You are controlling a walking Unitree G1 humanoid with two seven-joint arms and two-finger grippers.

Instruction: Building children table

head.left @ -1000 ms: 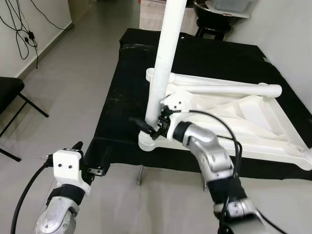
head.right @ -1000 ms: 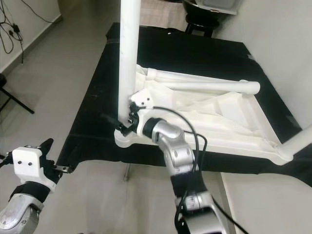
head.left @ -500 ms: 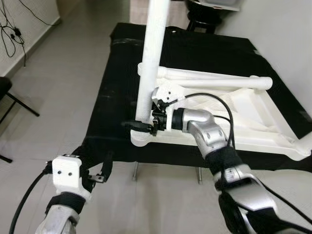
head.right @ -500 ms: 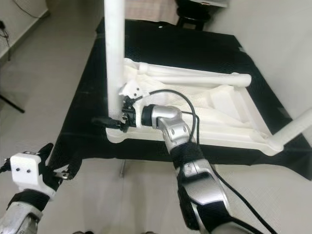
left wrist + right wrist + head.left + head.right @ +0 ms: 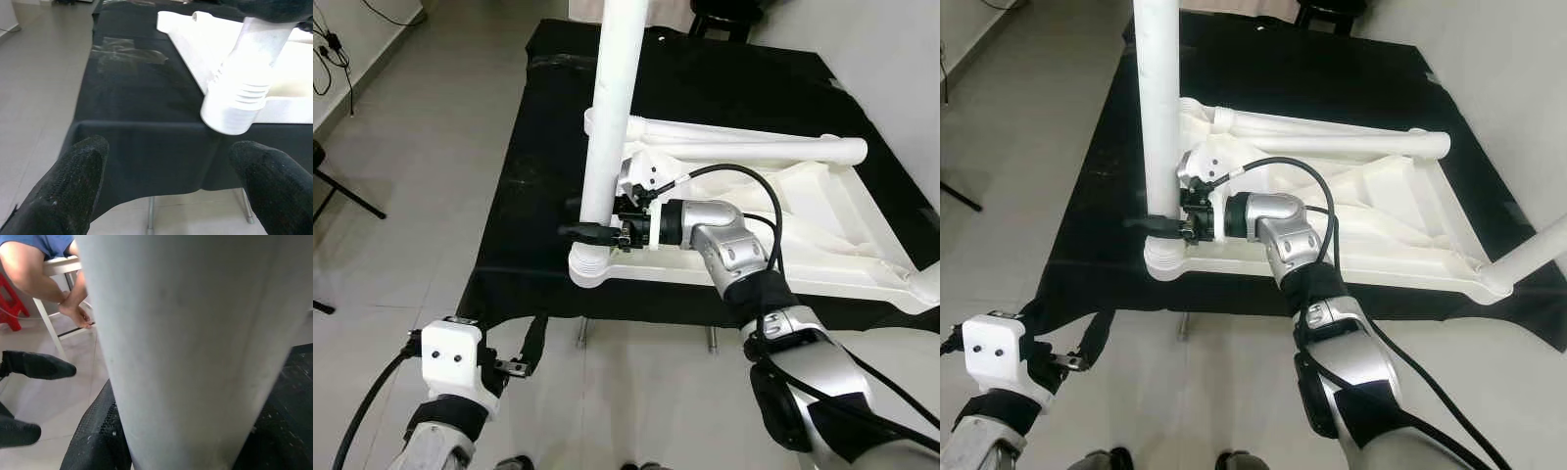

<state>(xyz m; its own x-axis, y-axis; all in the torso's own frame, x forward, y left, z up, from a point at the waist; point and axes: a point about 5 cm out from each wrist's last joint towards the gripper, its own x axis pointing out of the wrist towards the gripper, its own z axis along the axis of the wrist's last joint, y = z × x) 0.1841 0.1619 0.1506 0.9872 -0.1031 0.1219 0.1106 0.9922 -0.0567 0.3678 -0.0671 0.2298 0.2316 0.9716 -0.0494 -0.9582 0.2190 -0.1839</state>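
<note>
We see the white tabletop (image 5: 822, 225) lying upside down on the black-covered desk (image 5: 548, 147). One leg (image 5: 612, 108) stands upright in its near-left corner socket (image 5: 590, 269). Our right gripper (image 5: 590, 231) has its fingers closed around this leg just above the socket. Our left gripper (image 5: 171, 181) is just off the desk's near edge, fingers (image 5: 73, 171) spread apart, holding nothing.
</note>
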